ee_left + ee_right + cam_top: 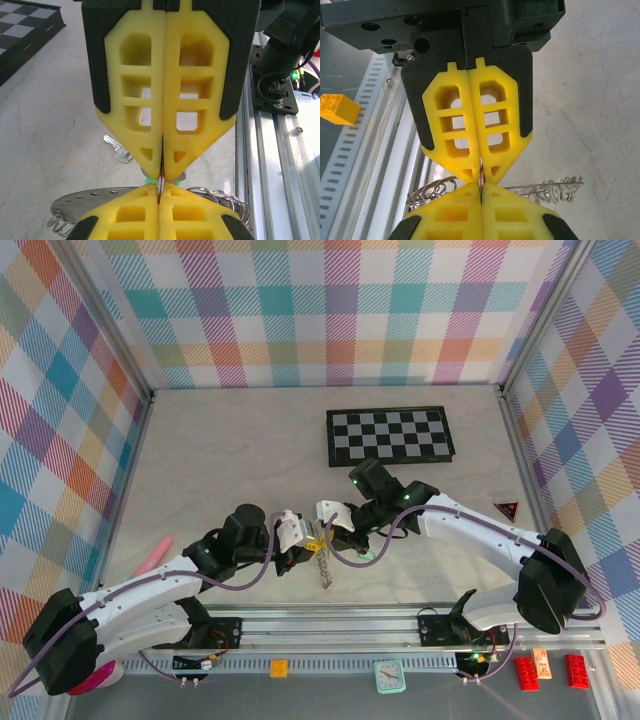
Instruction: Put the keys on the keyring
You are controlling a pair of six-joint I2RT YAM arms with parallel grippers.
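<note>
The flat dark grey metal keyring [80,199] is held up off the desk between the two arms, in front of their bases. Its perforated face is tilted and loops of coiled wire stick out at both ends. From above, it shows as a chain-like strand [324,565] hanging below the meeting fingertips.

The left pincer [160,192] and the right pincer [481,186] point tip to tip. Each has its yellow foam fingers pressed together on a thin sliver of metal at the keyring's edge. Which part of the ring that sliver is cannot be made out.

One small silver-bladed key [116,149] lies flat on the pale marbled desk [50,110] just beyond the fingertips, with a bit of green showing at its head end.

A black-and-white checkerboard [390,435] lies farther back on the desk.
</note>
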